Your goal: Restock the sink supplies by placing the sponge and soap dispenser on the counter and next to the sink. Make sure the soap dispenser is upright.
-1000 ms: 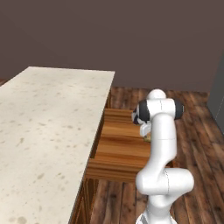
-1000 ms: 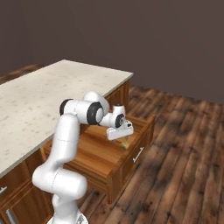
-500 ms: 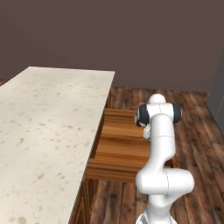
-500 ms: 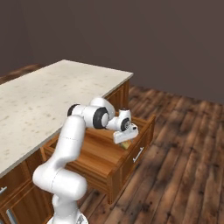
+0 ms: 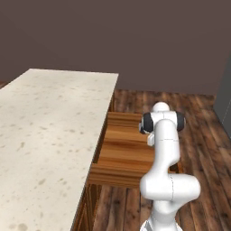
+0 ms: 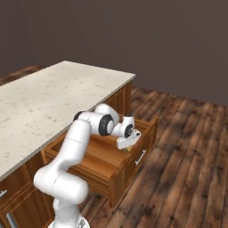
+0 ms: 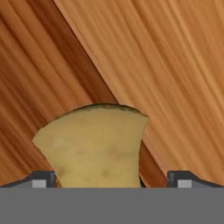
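Observation:
The sponge (image 7: 94, 146), a yellow-green block, lies on the wooden floor of an open drawer (image 6: 95, 156), toward the drawer's front wall. My gripper (image 7: 113, 179) hangs just over it, open, with one dark fingertip (image 7: 43, 178) on either side of the sponge and not touching it. In the right base view the gripper (image 6: 127, 144) reaches down into the drawer's front corner, a sliver of sponge (image 6: 128, 150) below it. The beige speckled counter (image 6: 53, 89) runs over the drawer. The soap dispenser and the sink are out of view.
The drawer (image 5: 126, 153) stands pulled out from the brown cabinets, its front panel with a metal handle (image 6: 140, 156) facing the dark wooden floor (image 6: 187, 156). The counter (image 5: 45, 122) stretches away to the left. A dark wall closes the back.
The arm has folded lower and the hand has sunk deeper into the drawer, toward its front corner over the sponge. The jaws stayed open.

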Robot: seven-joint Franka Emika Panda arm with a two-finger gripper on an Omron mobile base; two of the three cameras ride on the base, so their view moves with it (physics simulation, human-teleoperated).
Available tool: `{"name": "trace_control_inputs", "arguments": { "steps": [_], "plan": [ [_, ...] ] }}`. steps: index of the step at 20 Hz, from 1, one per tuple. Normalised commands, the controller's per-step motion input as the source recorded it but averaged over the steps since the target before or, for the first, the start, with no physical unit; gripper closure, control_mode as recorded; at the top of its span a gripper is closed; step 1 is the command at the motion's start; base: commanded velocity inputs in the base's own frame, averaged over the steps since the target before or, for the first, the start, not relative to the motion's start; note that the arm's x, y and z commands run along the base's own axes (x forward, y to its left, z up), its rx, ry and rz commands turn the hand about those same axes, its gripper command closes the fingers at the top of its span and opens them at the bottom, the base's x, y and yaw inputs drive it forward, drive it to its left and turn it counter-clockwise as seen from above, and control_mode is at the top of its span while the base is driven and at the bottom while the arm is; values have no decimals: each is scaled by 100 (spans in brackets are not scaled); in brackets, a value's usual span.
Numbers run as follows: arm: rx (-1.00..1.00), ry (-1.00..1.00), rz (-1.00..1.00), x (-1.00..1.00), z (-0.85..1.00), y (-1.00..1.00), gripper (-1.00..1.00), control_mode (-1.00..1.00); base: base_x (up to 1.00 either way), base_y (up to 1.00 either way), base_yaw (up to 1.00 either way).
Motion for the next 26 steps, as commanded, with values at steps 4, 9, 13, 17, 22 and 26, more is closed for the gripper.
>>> {"name": "trace_control_inputs", "arguments": {
  "steps": [4,9,13,17,22,26],
  "plan": [
    [0,0,0,7,-33,0,-100,-100,0,0,0],
    [0,0,0,0,-43,0,100,-100,0,0,0],
    [0,-7,0,-11,-4,18,100,-100,0,0,0],
    [0,-13,0,-12,26,54,100,-100,0,0,0],
    [0,-15,-5,-34,70,82,100,-100,0,0,0],
    [0,-12,-11,-85,74,54,100,-100,0,0,0]
  ]
}}
